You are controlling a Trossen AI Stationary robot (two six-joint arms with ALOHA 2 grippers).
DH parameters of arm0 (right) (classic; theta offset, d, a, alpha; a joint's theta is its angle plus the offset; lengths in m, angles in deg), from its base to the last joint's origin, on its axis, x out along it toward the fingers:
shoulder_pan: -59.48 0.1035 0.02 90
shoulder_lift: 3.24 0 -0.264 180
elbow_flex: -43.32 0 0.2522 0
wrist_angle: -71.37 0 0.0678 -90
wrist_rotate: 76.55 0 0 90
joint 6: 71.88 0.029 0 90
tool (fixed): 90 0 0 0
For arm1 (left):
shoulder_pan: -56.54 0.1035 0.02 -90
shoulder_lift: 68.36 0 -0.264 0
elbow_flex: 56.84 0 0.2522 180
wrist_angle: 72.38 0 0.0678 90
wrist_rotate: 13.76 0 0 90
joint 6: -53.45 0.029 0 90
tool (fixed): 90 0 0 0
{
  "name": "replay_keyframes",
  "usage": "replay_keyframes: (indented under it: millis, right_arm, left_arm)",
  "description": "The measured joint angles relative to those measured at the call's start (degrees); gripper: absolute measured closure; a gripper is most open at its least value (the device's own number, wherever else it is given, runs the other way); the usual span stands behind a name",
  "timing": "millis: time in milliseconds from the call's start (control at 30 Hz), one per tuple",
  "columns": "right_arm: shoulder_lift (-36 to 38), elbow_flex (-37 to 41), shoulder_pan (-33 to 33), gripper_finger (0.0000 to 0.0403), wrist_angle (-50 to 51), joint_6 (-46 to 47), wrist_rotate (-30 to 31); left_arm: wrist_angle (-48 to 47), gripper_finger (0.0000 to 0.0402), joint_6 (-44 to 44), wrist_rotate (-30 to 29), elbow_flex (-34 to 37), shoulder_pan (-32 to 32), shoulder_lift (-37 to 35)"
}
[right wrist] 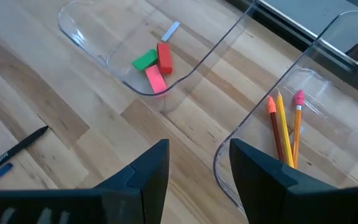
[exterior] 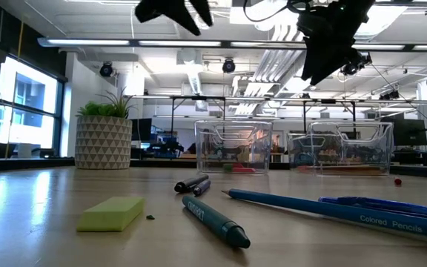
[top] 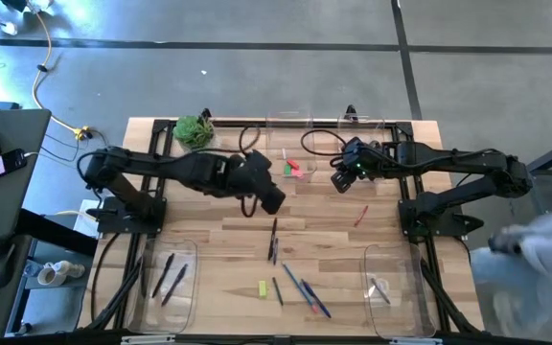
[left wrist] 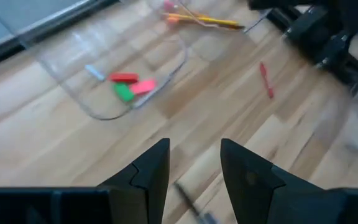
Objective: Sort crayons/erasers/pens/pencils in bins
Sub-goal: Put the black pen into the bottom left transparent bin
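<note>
Three small stubby erasers, one green, one red and one pink, lie touching each other inside a clear see-through plastic bin with rounded corners at the far middle of the light wooden table, with a small pale blue sliver near them in the same bin. Just beside it stands a second clear bin, which holds three pencils side by side: an orange one, a yellow one and an orange-tan one with a pink end. A yellow-green block eraser lies loose on the near part of the table, close to a dark teal pen, two black pens and blue coloured pencils. A thin red stick lies alone on the wood near the right arm's base. Two more clear bins sit at the near corners: the left one holds dark pens, the right one a small pale item. The left gripper hangs above the table's middle, fingers parted and holding nothing. The right gripper hovers over the gap between the two far bins, likewise parted and empty. A green potted plant stands at the far left edge.
</note>
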Motion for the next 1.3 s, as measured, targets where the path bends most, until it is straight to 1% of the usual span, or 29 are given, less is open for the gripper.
replay_keyframes:
  millis: [67,233,367,633,900,1000,1300]
  right_arm:
    - [0.00,0.00,0.00,0.0242,-0.16,0.00,0.00]
    - [-0.08,0.02,0.00,0.0242,-0.67,-0.53,0.04]
    - [-0.09,0.02,0.00,0.0242,-0.35,-0.74,-1.12]
    - [-0.11,0.02,0.00,0.0242,0.15,-3.66,-1.25]
    - [-0.10,0.02,0.00,0.0242,0.17,-4.39,-1.25]
    - [-0.09,0.02,0.00,0.0242,0.17,-5.81,-1.25]
    - [-0.11,0.02,0.00,0.0242,0.11,-5.84,-1.25]
  left_arm:
    - [-2.47,0.0271,-1.55,0.27,0.21,-0.60,1.73]
    - [-2.60,0.0271,-7.90,1.71,0.17,-2.15,7.03]
    - [-3.10,0.0271,-13.34,3.82,0.17,-3.07,11.31]
    - [-3.64,0.0271,-21.64,8.90,0.20,-4.19,18.24]
    - [-2.72,0.0271,-25.76,9.33,0.17,-5.20,22.39]
    - [-2.20,0.0271,-26.26,9.39,0.19,-5.28,23.39]
    - [-1.15,0.0271,-26.94,10.70,0.18,-5.26,26.91]
